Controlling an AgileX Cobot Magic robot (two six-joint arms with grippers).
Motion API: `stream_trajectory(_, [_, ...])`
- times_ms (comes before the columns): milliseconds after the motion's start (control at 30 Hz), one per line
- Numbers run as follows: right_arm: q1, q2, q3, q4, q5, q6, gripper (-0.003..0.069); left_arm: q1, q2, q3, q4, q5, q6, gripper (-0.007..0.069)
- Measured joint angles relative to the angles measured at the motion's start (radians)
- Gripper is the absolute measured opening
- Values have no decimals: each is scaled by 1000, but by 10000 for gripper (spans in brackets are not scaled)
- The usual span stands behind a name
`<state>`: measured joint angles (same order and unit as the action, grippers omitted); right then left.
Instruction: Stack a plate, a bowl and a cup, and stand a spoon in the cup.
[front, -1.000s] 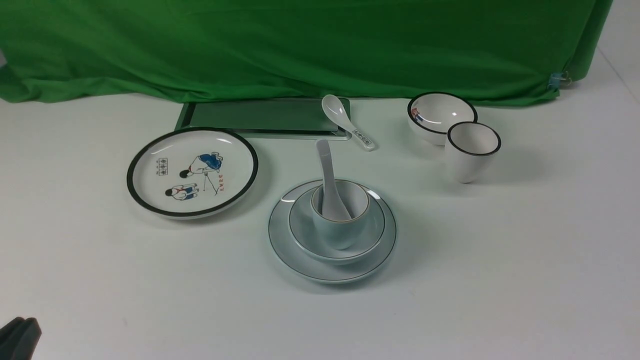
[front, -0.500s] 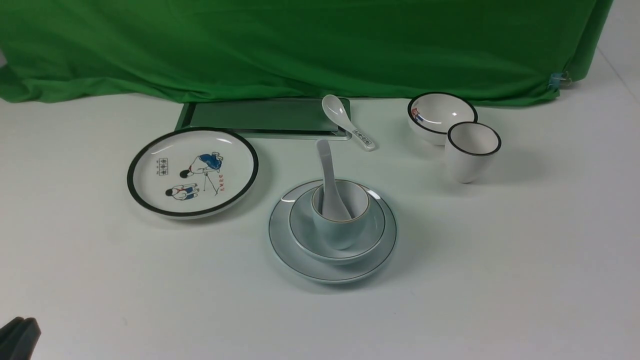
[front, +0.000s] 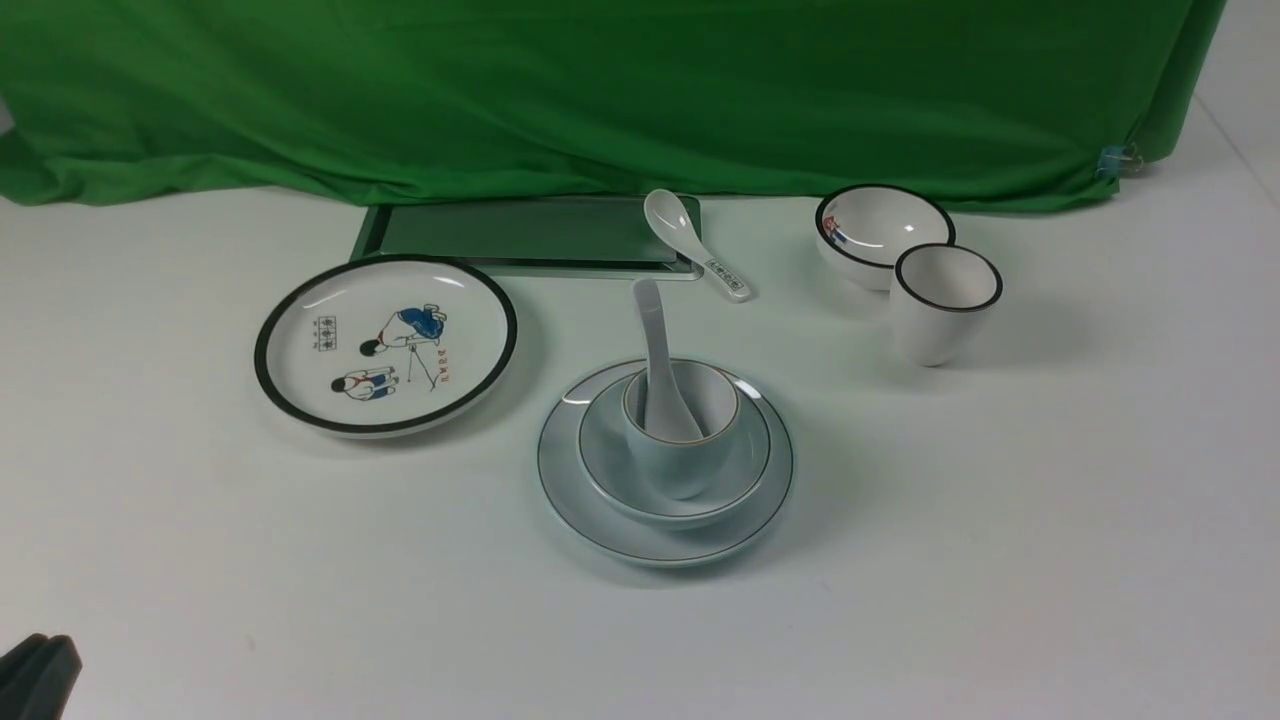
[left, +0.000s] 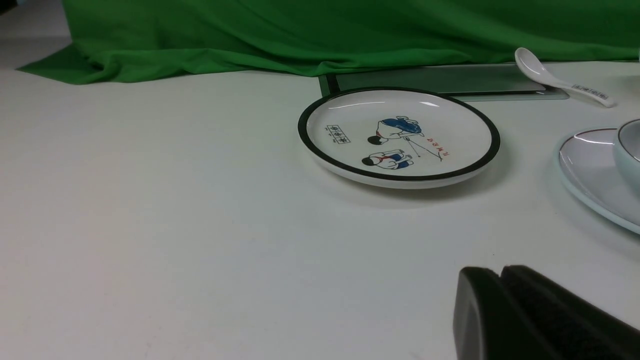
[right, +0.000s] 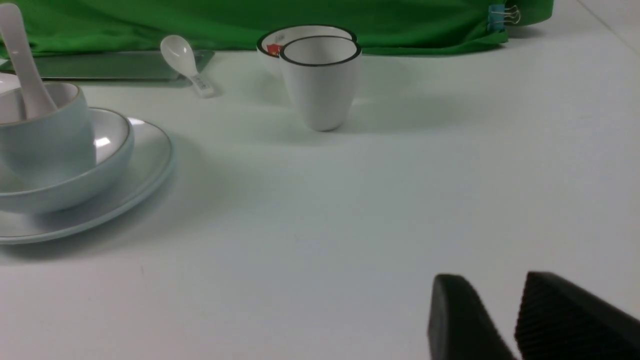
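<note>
spoon (front: 660, 370) in cup (front: 682, 440), end effectors well apart.

You are viewing a white table (front: 1000, 560) carrying, at frame centre, the plate (front: 600, 520); centre left, a cartoon plate (front: 300, 330); upper centre, a dark tray (front: 520, 232) and marked spoon (front: 690, 240); upper right, a black-rimmed bowl (front: 880, 228) and white cup (front: 940, 310).
</note>
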<state>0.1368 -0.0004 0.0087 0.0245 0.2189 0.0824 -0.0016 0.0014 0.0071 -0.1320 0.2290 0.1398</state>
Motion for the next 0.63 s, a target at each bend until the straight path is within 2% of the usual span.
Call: stream_trajectory(633, [0,0,0,0,0,0,239,0,0,0,0,0,1,-8])
